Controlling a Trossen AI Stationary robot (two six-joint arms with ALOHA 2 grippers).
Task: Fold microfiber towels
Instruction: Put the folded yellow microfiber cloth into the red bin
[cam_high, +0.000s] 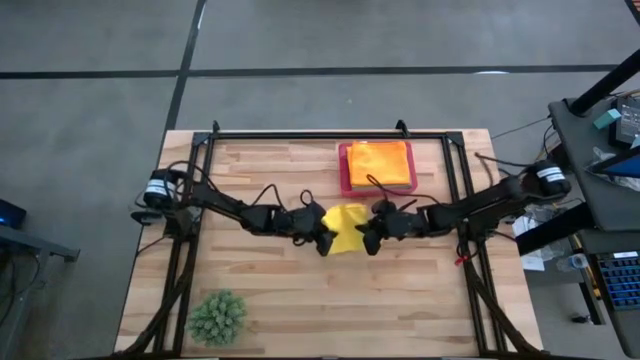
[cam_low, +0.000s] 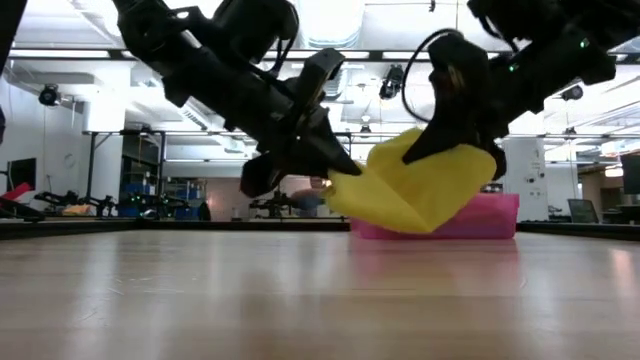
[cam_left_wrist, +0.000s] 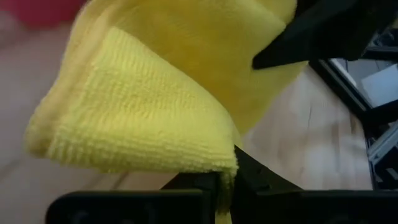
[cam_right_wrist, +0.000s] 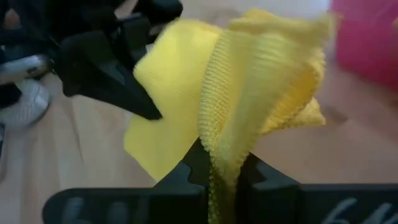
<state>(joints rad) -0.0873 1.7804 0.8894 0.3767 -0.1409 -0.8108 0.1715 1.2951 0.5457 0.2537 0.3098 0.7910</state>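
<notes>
Hanging between the two grippers near the centre of the high view, the yellow towel (cam_high: 347, 227) is held off the wooden table (cam_high: 300, 290). The left gripper (cam_high: 324, 243) is clenched on the towel's left edge, just left of and slightly below frame centre; the right gripper (cam_high: 369, 241) is clenched on its right edge, just right of centre. The two grippers stand near each other with the cloth bunched between them.

In the low view the towel (cam_low: 415, 190) sags in a loose fold in the middle of the frame, its lowest part clear of the tabletop. The left gripper (cam_low: 330, 165) pinches it from the left, and the right gripper (cam_low: 440, 145) pinches it from the upper right.

The left wrist view shows a doubled corner of the towel (cam_left_wrist: 149, 112) nipped between that arm's dark fingers (cam_left_wrist: 249, 171) at the bottom of the frame. The right wrist view shows a ribbed fold of the towel (cam_right_wrist: 236, 112) squeezed between its own fingers (cam_right_wrist: 196, 165) at lower centre, with the left gripper at the upper left.

Above the towel in the high view, upper centre-right, a pink tray (cam_high: 346, 170) holds an orange towel (cam_high: 380, 162). A spiky green plant ball (cam_high: 217, 316) sits at the lower left of the table.
</notes>
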